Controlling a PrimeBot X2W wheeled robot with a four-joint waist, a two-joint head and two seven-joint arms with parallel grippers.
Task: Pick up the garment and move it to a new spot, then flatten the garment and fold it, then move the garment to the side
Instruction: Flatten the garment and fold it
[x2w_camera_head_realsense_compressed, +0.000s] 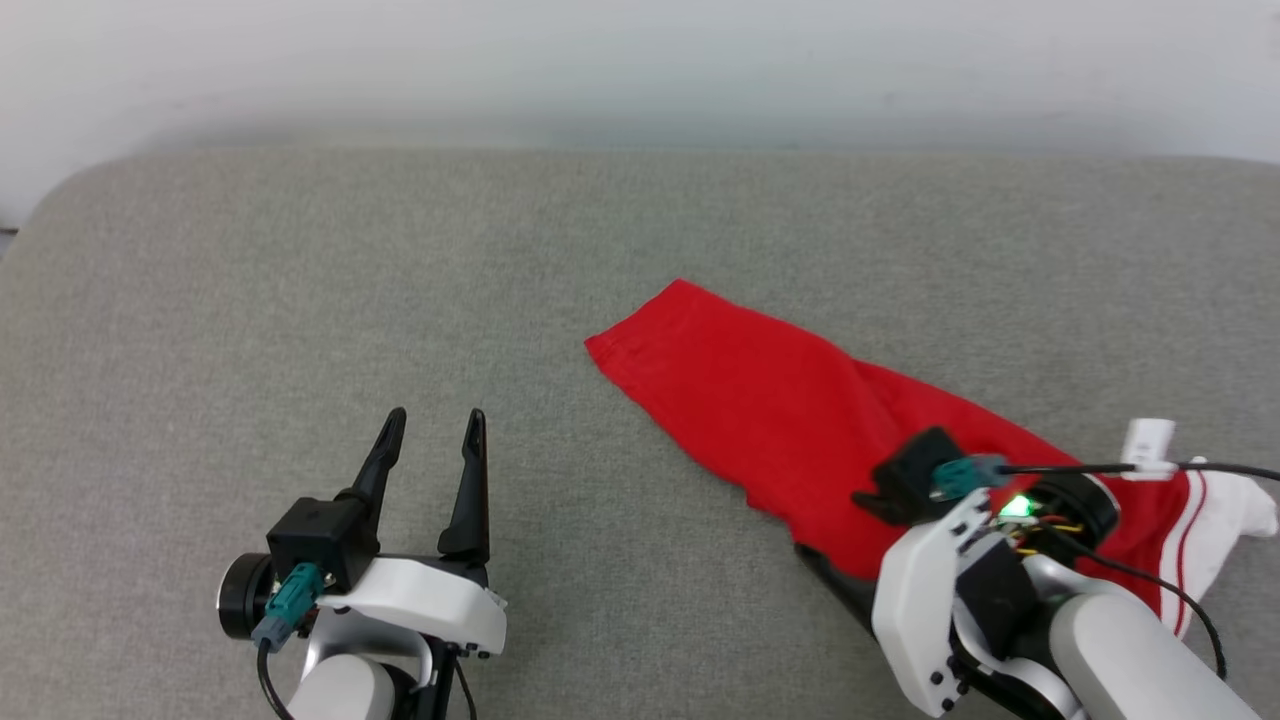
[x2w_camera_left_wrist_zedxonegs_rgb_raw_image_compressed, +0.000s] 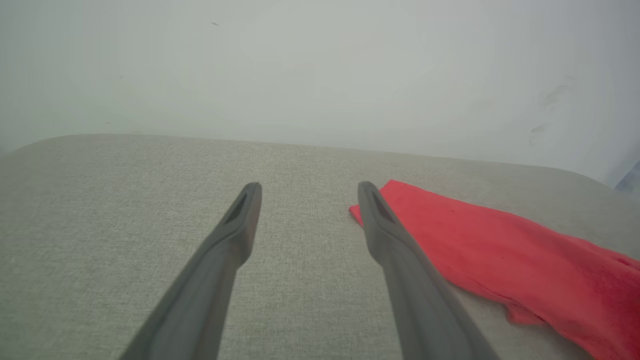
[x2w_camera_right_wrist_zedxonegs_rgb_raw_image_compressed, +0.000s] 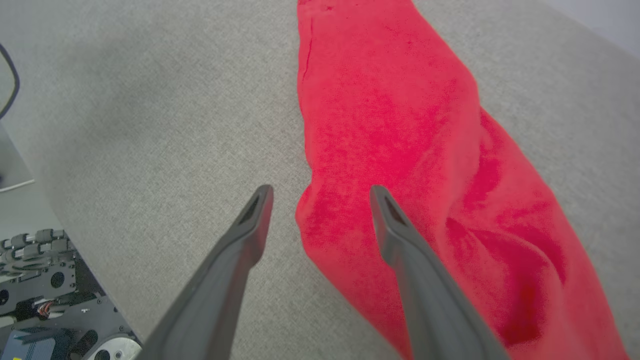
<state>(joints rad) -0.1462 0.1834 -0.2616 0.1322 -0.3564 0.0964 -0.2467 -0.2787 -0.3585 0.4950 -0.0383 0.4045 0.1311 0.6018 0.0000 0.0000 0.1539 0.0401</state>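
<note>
The left gripper (x2w_camera_head_realsense_compressed: 437, 415) sits at 7 o'clock in the head view with its two dark fingers spread wide and nothing between them. It points toward 12 o'clock over the grey fabric surface (x2w_camera_head_realsense_compressed: 300, 280), well apart from the cloth. In its own wrist view the tip of one finger (x2w_camera_left_wrist_zedxonegs_rgb_raw_image_compressed: 372, 200) overlaps the garment's near corner, though I cannot tell if they touch.

The right gripper (x2w_camera_right_wrist_zedxonegs_rgb_raw_image_compressed: 321, 190) is also fully spread and grips nothing. It straddles the long edge of the garment (x2w_camera_head_realsense_compressed: 760, 400): one finger (x2w_camera_right_wrist_zedxonegs_rgb_raw_image_compressed: 400, 235) lies over red cloth and the other finger (x2w_camera_right_wrist_zedxonegs_rgb_raw_image_compressed: 250, 225) over bare grey fabric. Whether either tip presses down cannot be told.

The red T-shirt lies as a long narrow band, running from the middle of the head view out toward 4 o'clock. Its white sleeve (x2w_camera_head_realsense_compressed: 1235, 515) with red-and-white striped trim (x2w_camera_head_realsense_compressed: 1190, 530) ends at 4 o'clock, beside the right wrist.
</note>
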